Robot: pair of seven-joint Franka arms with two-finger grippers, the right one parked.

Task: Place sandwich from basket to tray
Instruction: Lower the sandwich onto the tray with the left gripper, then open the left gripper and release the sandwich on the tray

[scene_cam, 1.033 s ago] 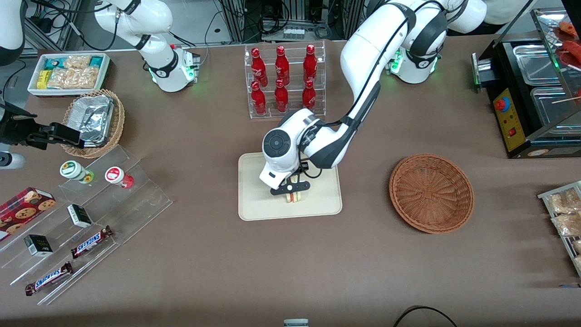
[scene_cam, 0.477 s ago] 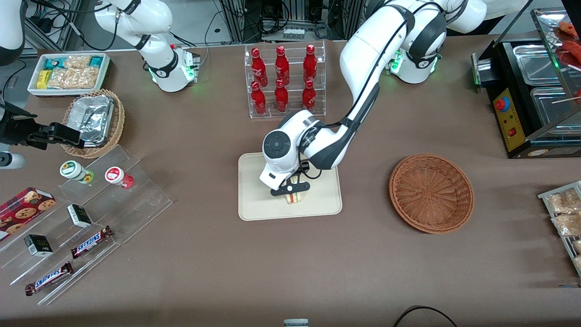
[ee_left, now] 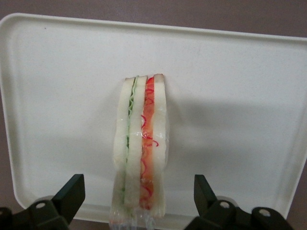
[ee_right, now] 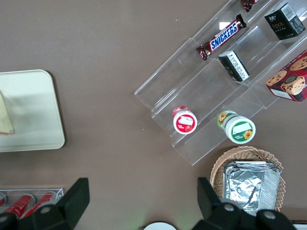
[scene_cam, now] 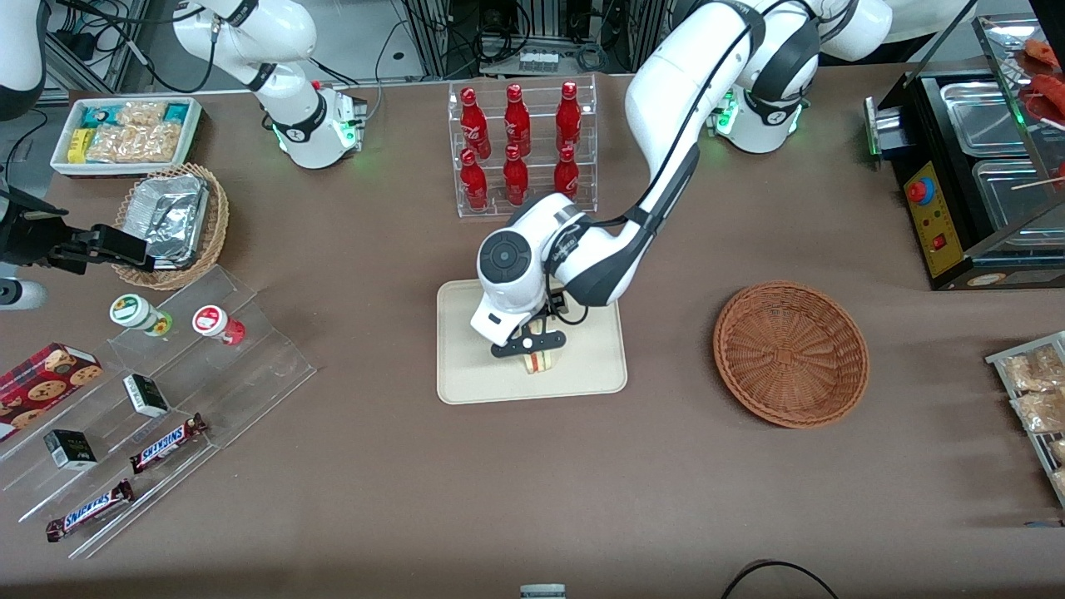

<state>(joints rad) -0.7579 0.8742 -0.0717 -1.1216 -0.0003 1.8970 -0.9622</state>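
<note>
The sandwich (ee_left: 141,143) was stood on edge on the tray (ee_left: 57,72), the gripper (ee_left: 139,196) held above it at six o'clock, fingers spread wide and empty, seemingly for release.

Brown table (scene_cam: 499,482) carries tray (scene_cam: 474,366), basket (scene_cam: 790,353), bottle rack (scene_cam: 522,150).

The word "SNICKERS" reads in white-edged blue letters on the brown wrapper of a chocolate bar (scene_cam: 169,443) lying on the clear acrylic stepped stand (scene_cam: 158,399) near the table's corner toward the parked arm's end. A second brown bar (scene_cam: 90,509) on the stand's lowest step carries the same name. The gripper (scene_cam: 532,344), above the tray, bears no readable mark.
</note>
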